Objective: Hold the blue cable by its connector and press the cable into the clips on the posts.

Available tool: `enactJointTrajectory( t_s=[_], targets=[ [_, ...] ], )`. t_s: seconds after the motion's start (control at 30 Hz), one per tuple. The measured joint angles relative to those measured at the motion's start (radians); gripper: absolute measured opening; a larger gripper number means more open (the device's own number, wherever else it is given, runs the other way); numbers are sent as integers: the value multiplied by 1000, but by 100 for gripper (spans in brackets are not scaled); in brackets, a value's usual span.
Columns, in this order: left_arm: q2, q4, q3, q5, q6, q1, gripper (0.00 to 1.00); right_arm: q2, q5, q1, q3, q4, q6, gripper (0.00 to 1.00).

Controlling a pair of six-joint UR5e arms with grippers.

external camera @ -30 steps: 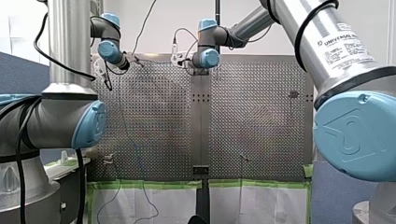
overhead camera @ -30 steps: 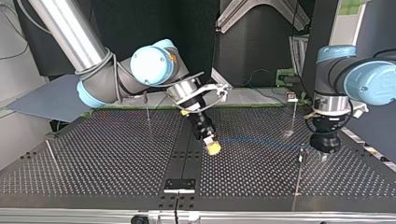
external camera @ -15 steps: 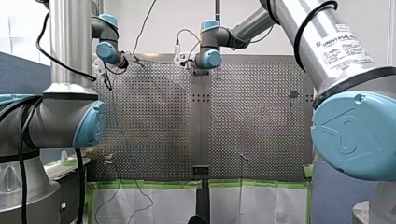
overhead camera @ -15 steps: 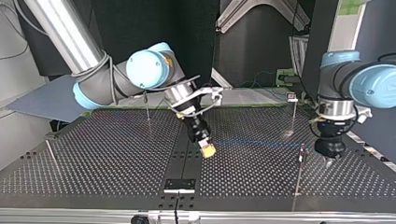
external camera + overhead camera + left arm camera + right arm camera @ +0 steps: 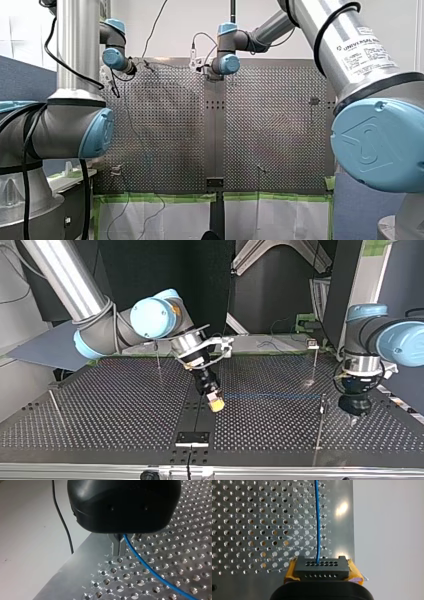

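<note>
Blue cable (image 5: 317, 517) runs straight fwd from connector (image 5: 321, 567) in right gripper (image 5: 322, 573).

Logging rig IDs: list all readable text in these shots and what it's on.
"UNIVERSAL R…": label on my right arm; finer print below unreadable.
"L", "K", "J", "I": stamped on the table edge, left wrist view.
Stamped marks beside the blue cable, ahead of the connector: too blurred to read.

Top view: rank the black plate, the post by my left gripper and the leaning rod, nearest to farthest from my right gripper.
1. black plate, table's near edge, centre.
2. post, view's right.
3. leaning rod, view's far left.
</note>
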State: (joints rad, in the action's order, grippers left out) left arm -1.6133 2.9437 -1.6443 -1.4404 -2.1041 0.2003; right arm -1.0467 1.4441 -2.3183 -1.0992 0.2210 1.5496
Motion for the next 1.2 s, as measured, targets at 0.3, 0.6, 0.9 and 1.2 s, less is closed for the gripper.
enactJointTrajectory(
  t_s=[0.3, 0.6, 0.9, 1.2],
  targets=[
    [-32, 1, 22, 16, -3, 9, 0, 1, 12, 15, 0, 0, 0, 0],
    [-44, -29, 25, 19, -12, 20, 0, 2, 13, 20, 12, 1, 0, 0],
    [-44, -67, 42, 24, -42, 25, 0, 22, 38, 30, 39, -5, 11, 0],
    [-45, -72, 46, 25, -45, 23, 0, 48, 44, 34, 72, -10, 27, 0]
  ],
)
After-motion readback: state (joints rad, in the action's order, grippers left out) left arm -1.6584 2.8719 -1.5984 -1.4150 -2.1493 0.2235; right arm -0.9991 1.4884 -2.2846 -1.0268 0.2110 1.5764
